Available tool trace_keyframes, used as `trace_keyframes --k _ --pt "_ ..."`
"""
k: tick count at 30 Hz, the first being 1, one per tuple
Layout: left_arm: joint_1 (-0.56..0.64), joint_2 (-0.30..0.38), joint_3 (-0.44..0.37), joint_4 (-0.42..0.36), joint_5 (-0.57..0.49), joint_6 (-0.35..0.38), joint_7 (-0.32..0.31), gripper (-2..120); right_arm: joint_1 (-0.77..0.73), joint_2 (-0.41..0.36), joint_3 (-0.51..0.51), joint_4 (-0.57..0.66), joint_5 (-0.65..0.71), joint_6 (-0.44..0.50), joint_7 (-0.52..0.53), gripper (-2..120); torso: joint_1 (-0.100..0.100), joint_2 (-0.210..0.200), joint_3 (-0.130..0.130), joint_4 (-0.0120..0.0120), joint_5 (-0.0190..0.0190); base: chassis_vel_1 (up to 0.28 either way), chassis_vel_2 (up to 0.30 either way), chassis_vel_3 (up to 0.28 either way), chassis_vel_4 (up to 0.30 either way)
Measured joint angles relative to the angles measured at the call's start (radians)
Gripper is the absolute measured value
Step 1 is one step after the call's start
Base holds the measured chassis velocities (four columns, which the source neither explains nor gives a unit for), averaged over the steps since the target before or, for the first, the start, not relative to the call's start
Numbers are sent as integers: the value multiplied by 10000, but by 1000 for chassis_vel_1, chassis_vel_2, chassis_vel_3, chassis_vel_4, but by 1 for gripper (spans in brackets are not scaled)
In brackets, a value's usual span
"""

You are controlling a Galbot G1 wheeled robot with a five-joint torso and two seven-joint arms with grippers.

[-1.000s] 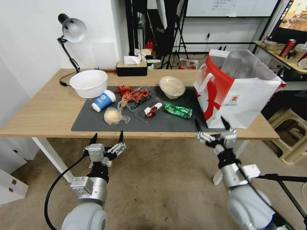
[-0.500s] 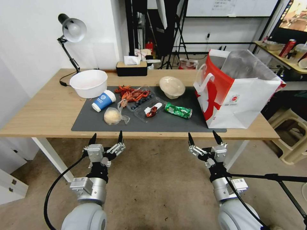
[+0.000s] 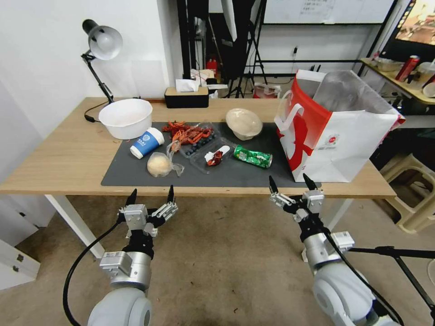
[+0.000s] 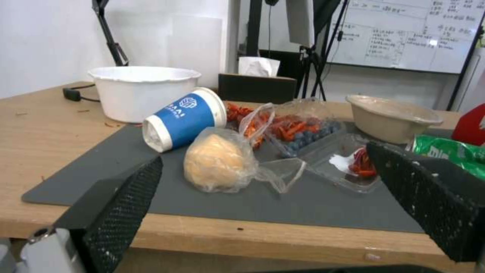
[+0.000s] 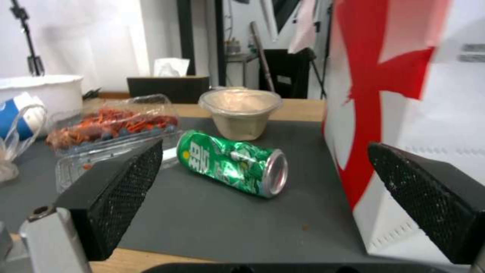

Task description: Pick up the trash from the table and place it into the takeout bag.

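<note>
While both hands gape empty, right hand faces green can; left hand, bun.

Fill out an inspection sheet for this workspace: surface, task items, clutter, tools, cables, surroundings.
Surface: wooden table with a dark grey mat over its middle.
Task items: green can on its side, beige bowl, blue-and-white paper cup tipped over, bun in clear bag, crayfish shells, clear trays; takeout bag upright, open.
Clutter: white bowl, tissue box, desk lamp.
Tools: left tool and right tool open, empty, at the table's near edge.
Cables: black cable by the left arm.
Surroundings: stool, stands, whiteboard.
</note>
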Motion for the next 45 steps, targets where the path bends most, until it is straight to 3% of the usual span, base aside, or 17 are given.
trace_keyframes --k 14,19,28,36,45 --pt "21 0 20 -4 30 -48 9 100 2613 -1142 -343 -792 1077 -2405 -1212 100 1 0 0 0 0 0 0 0 0" --pt "24 0 18 5 46 -57 17 100 4265 -1502 -978 -1446 1195 -4201 -2128 100 1 -1 1 0 1 0 0 0 0" --pt "47 0 -1 35 59 -131 20 100 6311 -1690 -1981 -2599 986 -5739 -2870 100 2 -1 1 0 0 0 0 0 0" --pt "40 0 -12 64 64 -158 20 100 7408 -1608 -2518 -3558 619 -6379 -3944 100 2 -1 1 0 0 0 0 0 0" --pt "34 0 -12 78 66 -168 15 100 7651 -1387 -2790 -4074 453 -6588 -4254 100 2 1 0 0 0 0 0 0 0"
